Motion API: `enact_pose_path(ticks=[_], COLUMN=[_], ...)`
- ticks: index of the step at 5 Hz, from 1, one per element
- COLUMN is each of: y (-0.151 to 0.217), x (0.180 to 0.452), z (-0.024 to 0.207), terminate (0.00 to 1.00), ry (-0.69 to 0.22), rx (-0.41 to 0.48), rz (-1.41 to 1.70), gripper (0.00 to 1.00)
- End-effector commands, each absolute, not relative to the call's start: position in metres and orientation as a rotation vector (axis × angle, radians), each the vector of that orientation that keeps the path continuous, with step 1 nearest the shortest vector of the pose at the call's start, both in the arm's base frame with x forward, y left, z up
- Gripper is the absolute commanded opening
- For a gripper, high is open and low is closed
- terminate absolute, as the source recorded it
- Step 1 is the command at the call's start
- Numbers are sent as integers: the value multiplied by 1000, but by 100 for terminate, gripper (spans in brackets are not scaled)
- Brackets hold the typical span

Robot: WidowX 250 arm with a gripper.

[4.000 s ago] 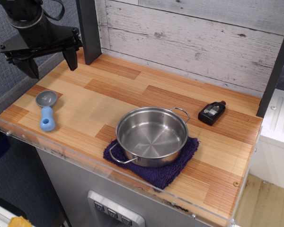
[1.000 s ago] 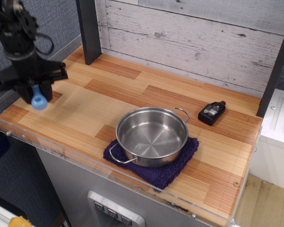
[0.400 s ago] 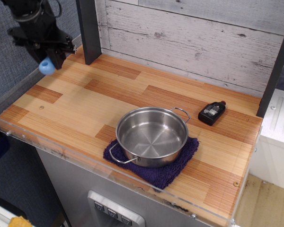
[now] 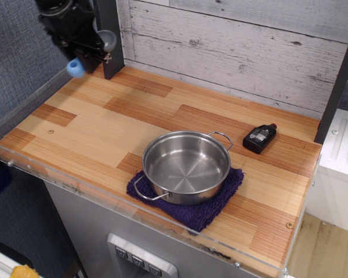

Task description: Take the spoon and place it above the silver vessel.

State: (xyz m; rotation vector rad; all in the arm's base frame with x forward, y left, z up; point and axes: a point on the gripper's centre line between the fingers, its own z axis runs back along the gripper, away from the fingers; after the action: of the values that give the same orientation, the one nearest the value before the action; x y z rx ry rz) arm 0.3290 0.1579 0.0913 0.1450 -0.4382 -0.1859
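We note the spoon (image 4: 88,55) no longer lies at the table's (image 4: 93,124) front left; the gripper (image 4: 84,46) now holds it raised near the back-left corner post (image 4: 108,35).

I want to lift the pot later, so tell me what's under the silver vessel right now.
A dark purple cloth lies under the silver vessel, showing at its front and right. The part beneath the vessel is hidden, so anything else there cannot be seen.

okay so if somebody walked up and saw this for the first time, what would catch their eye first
Probably the shiny pot, sitting on a purple cloth at the front middle of the wooden counter. Next, the black gripper at the top left, holding the spoon in the air. A small black bottle lies to the pot's right.
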Motion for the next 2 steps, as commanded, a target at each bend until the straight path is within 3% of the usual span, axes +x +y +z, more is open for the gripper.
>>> enact_pose_path(ticks=[1,2], y=[112,84], x=[336,346], z=[96,90], terminate=[0,0], ry=[-515,-499], rx=[104,72], rz=[-530,-722], gripper=[0,0])
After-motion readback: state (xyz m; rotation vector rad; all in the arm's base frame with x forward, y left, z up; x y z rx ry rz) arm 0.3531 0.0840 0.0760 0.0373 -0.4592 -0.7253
